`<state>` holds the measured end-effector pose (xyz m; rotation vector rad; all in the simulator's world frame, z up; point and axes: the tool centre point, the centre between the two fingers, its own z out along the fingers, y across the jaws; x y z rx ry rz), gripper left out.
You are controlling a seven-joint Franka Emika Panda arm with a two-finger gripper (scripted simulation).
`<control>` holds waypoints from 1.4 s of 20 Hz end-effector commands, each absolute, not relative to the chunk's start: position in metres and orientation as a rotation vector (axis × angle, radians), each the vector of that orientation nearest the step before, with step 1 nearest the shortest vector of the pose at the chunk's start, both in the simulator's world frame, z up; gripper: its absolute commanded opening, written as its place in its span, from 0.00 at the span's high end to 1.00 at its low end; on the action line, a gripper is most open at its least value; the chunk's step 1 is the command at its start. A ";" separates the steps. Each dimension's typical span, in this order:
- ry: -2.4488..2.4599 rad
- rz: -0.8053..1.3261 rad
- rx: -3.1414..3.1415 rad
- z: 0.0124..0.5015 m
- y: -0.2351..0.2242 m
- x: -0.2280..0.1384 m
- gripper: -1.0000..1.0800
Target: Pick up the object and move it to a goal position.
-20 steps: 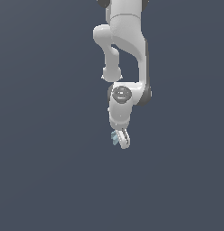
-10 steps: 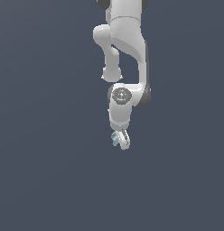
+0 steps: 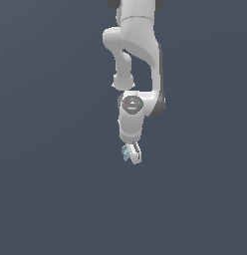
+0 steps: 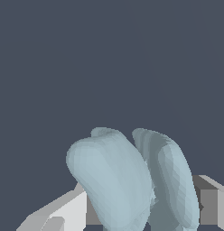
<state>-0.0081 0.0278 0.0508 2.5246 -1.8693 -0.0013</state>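
Where the white arm ends, the gripper (image 3: 132, 153) points downward with its jaws clamped on the object (image 3: 126, 152), a pale blue-grey lobed lump. In the wrist view the object (image 4: 132, 180) bulges between both fingers (image 4: 64, 212).

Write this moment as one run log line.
phase: carry | gripper: shut on object | object: between fingers | goal: not visible
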 end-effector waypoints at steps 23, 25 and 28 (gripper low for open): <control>-1.873 -0.003 2.525 0.188 -0.179 -0.075 1.00; -1.873 -0.002 2.524 0.199 -0.196 -0.080 1.00; -1.872 -0.001 2.524 0.214 -0.218 -0.086 1.00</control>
